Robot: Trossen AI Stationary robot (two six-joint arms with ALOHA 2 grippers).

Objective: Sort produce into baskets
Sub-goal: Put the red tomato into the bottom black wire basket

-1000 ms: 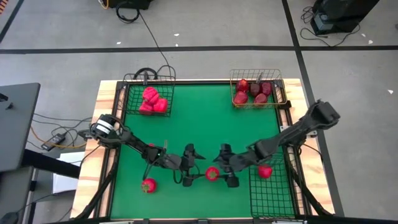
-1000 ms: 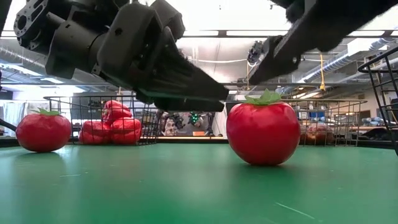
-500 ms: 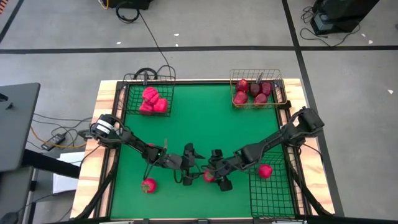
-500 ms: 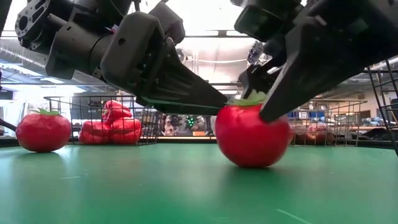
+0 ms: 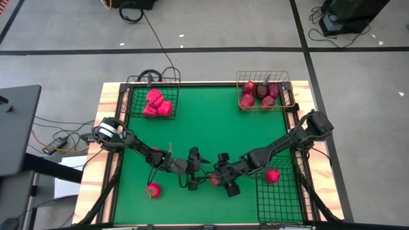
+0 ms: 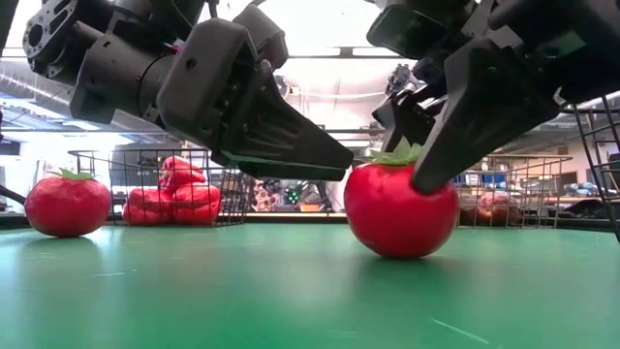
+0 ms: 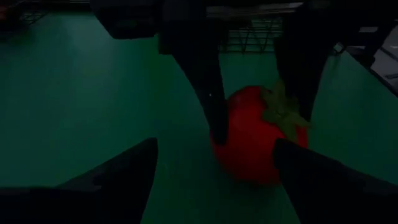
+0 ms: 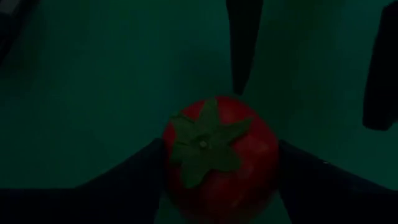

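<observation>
Right wrist view: tomato (image 8: 219,155) between right end effector (image 8: 217,180) fingers.

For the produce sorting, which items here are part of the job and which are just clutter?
Part of the job:
- tomato between the right claw fingers
- left claw, open beside it
- tomato loose on the mat
- tomato in the long black basket
- peppers in the square black basket
- apples in the gold basket

Just lying about:
- floor cables
- grey stand

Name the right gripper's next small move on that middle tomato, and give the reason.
Probably finish closing, then lift. The right gripper straddles the tomato, one finger against it, and it sits on the green mat. The left gripper is open alongside.
</observation>
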